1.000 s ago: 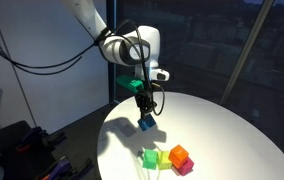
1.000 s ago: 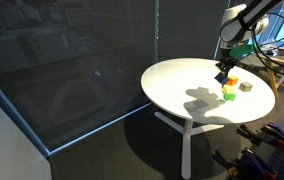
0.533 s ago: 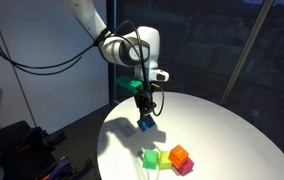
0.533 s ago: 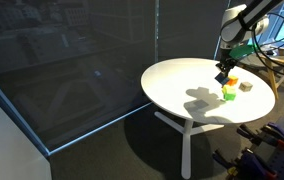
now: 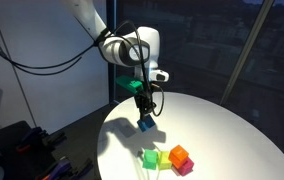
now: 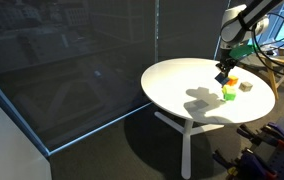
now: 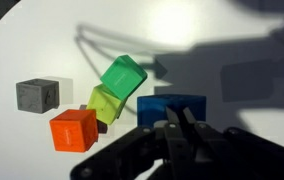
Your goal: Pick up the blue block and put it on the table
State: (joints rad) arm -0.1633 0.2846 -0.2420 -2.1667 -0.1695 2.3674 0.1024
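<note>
Gripping blue block, green cube nearby

small blue block on or just above the round white table.

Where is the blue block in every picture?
In an exterior view: the blue block is in the middle, at the tip of the pincer.
In an exterior view: it is at the upper right.
Wrist view: it is just right of centre, behind the pincer.
Shared landmark: the white table.
</note>
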